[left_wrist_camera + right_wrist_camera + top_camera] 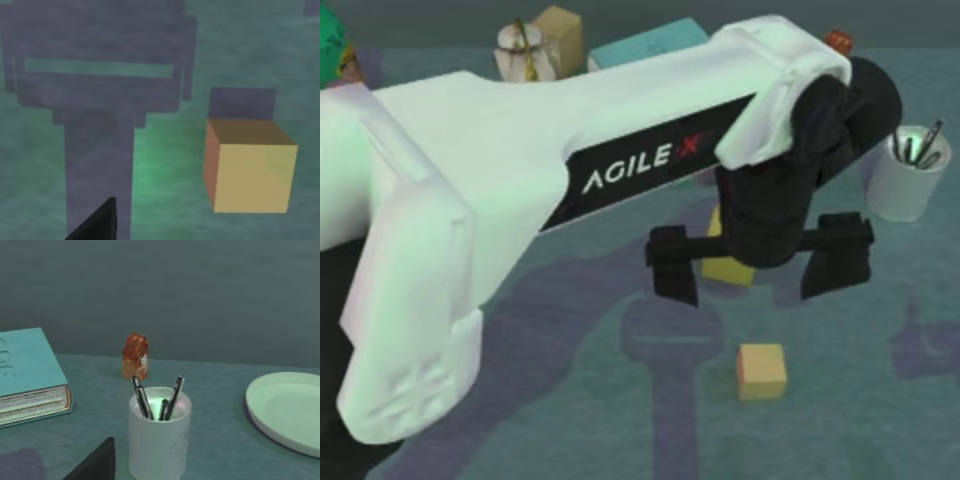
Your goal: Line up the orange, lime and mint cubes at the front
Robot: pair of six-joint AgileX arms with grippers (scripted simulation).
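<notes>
Left gripper [758,268], jaws wide and empty, hangs above the lime cube [727,268], behind the orange cube [761,370].

teal table [880,420] (grey backdrop)

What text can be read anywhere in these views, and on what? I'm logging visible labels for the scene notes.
"AGILE X": white letters on the black panel of the left arm, top view.
Teal book: marks on its cover at the picture's edge, cut off and unreadable.
No writing shows on the pen cup, the white plate or the orange cube.
</notes>
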